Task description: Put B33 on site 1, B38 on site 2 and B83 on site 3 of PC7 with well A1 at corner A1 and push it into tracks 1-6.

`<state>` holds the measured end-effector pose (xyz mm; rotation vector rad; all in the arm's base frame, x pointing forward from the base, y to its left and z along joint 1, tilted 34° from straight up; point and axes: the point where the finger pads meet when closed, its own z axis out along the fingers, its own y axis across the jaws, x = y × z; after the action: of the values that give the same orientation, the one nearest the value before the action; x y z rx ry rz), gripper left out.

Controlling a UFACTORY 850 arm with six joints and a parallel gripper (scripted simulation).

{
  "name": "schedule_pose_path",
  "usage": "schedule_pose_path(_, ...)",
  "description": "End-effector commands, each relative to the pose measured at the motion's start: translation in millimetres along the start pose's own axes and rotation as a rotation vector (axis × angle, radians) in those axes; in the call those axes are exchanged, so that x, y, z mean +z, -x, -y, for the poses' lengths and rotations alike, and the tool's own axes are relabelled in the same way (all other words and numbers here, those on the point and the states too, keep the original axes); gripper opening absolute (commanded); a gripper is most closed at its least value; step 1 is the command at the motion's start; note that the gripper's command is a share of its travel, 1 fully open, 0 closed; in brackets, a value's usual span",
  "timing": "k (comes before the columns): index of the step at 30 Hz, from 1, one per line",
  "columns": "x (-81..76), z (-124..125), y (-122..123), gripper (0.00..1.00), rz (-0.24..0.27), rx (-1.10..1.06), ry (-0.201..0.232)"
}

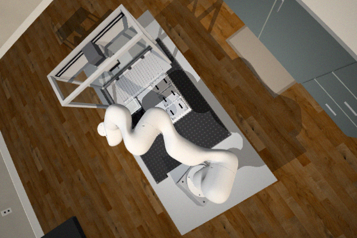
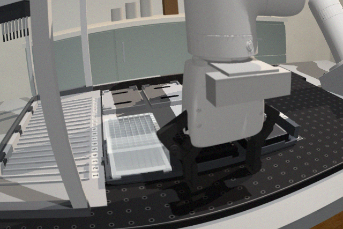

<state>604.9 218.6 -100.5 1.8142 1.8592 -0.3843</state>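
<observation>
The dark carrier PC7 (image 2: 289,134) lies on the apron in front of the rails (image 2: 52,138), its long side along the tracks. A clear, tall welled block (image 2: 135,143) sits on its end nearest the rails and also shows in the overhead view (image 1: 133,105). A black fine-welled plate (image 2: 218,148) sits on the middle site. Another dark plate (image 2: 276,133) sits on the far right site, mostly hidden by the wrist. My gripper (image 2: 221,165) is open and low, its black fingers beside the carrier at the middle site, both on its near long side. It holds nothing.
Two empty grey nests (image 2: 121,97) (image 2: 163,91) stand behind the carrier; a third is hidden behind my wrist. Track numbers (image 2: 95,148) run along the apron edge. The instrument's white frame post (image 2: 52,96) stands close on the left.
</observation>
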Motion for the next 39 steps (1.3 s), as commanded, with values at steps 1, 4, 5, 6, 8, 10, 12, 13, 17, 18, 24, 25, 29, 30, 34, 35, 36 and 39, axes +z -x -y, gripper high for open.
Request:
schedule_pose_path(1, -1.1, -0.9, 1.2, 1.00, -0.001, 0.001, 0.002)
schedule_pose_path(4, -1.1, -0.9, 1.8, 1.00, -0.001, 0.001, 0.002)
schedule_pose_path(5, -1.1, -0.9, 2.3, 1.00, -0.001, 0.001, 0.002)
schedule_pose_path(6, -1.1, -0.9, 2.8, 1.00, -0.001, 0.001, 0.002)
schedule_pose_path(8, -1.1, -0.9, 3.7, 1.00, -0.001, 0.001, 0.002)
schedule_pose_path(10, -1.1, -0.9, 4.7, 1.00, -0.001, 0.001, 0.002)
schedule_pose_path(12, -1.1, -0.9, 5.7, 1.00, -0.001, 0.001, 0.002)
schedule_pose_path(13, -1.1, -0.9, 6.2, 1.00, -0.001, 0.001, 0.002)
schedule_pose_path(17, -1.1, -0.9, 8.3, 1.00, -0.001, 0.001, 0.002)
schedule_pose_path(18, -1.1, -0.9, 8.8, 1.00, -0.001, 0.001, 0.002)
schedule_pose_path(24, -1.1, -0.9, 10.8, 1.00, -0.001, 0.001, 0.002)
schedule_pose_path(25, -1.1, -0.9, 11.3, 1.00, -0.001, 0.001, 0.002)
schedule_pose_path(29, -1.1, -0.9, 13.3, 1.00, -0.001, 0.001, 0.002)
schedule_pose_path(30, -1.1, -0.9, 13.8, 1.00, -0.001, 0.001, 0.002)
schedule_pose_path(34, -1.1, -0.9, 15.8, 1.00, -0.001, 0.001, 0.002)
schedule_pose_path(35, -1.1, -0.9, 16.3, 1.00, -0.001, 0.001, 0.002)
schedule_pose_path(36, -1.1, -0.9, 16.3, 1.00, -0.001, 0.001, 0.002)
schedule_pose_path(39, -1.1, -0.9, 17.3, 1.00, -0.001, 0.001, 0.002)
